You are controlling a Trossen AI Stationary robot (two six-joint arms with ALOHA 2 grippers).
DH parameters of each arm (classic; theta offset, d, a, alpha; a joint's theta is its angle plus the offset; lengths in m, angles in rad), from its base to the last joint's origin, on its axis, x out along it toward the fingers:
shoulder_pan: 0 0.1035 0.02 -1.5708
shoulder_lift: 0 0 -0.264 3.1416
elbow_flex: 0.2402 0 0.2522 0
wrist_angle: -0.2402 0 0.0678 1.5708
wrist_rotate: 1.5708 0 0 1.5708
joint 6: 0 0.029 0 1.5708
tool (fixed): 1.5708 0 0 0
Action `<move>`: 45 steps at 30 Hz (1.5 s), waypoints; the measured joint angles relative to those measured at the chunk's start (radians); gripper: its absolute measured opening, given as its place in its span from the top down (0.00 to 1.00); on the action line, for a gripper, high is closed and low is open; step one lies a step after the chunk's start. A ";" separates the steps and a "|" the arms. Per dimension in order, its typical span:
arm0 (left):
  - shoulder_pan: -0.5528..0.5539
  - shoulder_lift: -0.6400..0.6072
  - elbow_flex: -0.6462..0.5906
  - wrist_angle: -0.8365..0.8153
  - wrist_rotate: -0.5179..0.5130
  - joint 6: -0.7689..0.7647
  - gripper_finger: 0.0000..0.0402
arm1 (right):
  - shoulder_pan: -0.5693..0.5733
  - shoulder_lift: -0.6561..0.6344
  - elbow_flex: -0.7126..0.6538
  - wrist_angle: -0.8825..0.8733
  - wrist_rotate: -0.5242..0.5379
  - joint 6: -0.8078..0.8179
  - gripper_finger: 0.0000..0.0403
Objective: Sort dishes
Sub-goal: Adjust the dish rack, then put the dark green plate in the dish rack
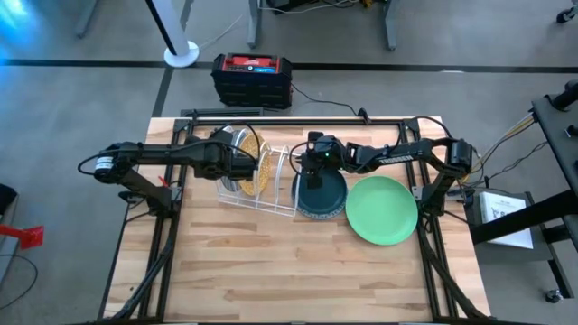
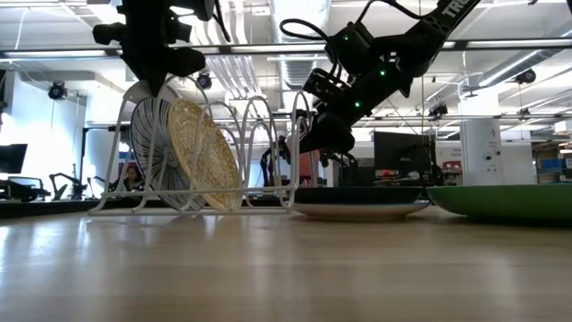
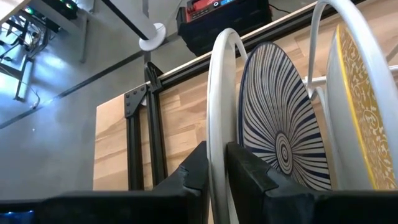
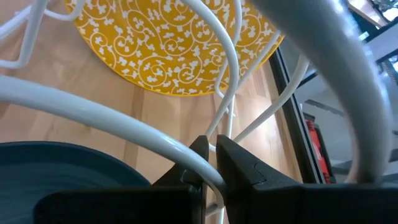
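A white wire rack (image 1: 271,194) stands on the table. A white plate with blue stripes (image 3: 280,124) and a mustard-yellow patterned plate (image 4: 174,43) stand on edge in its slots. A dark teal plate (image 1: 323,197) lies flat on the table right of the rack. A light green plate (image 1: 381,209) lies flat farther right. My left gripper (image 1: 237,164) is shut on a wire loop at the rack's left end. At the rack's right end, above the teal plate's far rim, my right gripper (image 1: 310,167) has its fingers close together on thin wire. My left gripper pinches the rack's thick end loop (image 3: 219,124) between its two fingers, high on the arch. The fingers (image 3: 249,168) come slanting down from the table's left and lie across the wire. The rack stands upright with its base on the table. My right gripper has a thin wire of the rack's right end (image 4: 221,134) running into the narrow gap between its fingers. A second wire (image 4: 180,152) crosses just in front of one finger. The fingers slant down from the table's right side; whether both still press the wire I cannot tell.
A black and red box (image 1: 251,77) sits on the floor beyond the table's far edge. Black frame rails (image 1: 163,226) run along both sides of the table. The near half of the wooden table (image 1: 289,280) is bare wood.
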 joint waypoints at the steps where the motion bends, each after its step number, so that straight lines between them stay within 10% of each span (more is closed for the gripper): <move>1: 0.000 0.000 0.000 0.000 0.000 0.000 0.91 | 0.000 0.000 0.000 0.000 0.000 0.002 0.93; 27: 0.000 0.001 0.000 0.002 -0.004 -0.022 0.72 | 0.001 -0.041 0.000 -0.121 0.023 0.085 0.59; 45: -0.001 0.000 0.050 -0.008 0.063 0.049 0.69 | 0.001 -0.166 0.000 -0.321 0.025 0.165 0.54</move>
